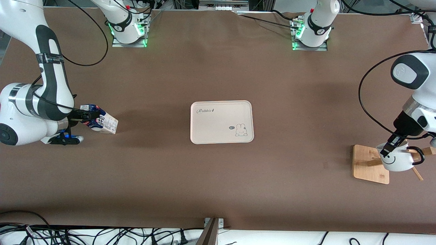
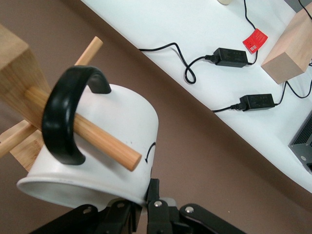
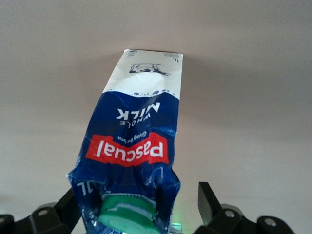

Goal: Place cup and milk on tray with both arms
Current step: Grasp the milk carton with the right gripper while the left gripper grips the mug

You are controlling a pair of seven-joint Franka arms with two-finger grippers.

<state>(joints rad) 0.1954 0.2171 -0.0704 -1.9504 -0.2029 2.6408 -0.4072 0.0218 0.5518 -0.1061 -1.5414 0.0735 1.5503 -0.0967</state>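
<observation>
The cream tray [image 1: 221,121] lies flat at the table's middle with nothing on it. The milk [image 1: 102,123] stands upright near the right arm's end, its green cap toward my right gripper [image 1: 89,117]. In the right wrist view the milk [image 3: 139,131] sits between the open jaws of my right gripper [image 3: 137,195]; one finger is close to it and the other [image 3: 207,200] stands apart. The cup [image 1: 396,161] hangs by its black handle on a wooden peg [image 2: 97,139] at the left arm's end. My left gripper [image 1: 391,145] is shut on the cup's [image 2: 112,146] rim [image 2: 141,200].
The bamboo mug rack [image 1: 369,163] with its pegs stands at the left arm's end of the table, under and beside the cup. Cables and power bricks [image 2: 231,56] lie on the white floor past the table edge. Brown table surface lies between the tray and both objects.
</observation>
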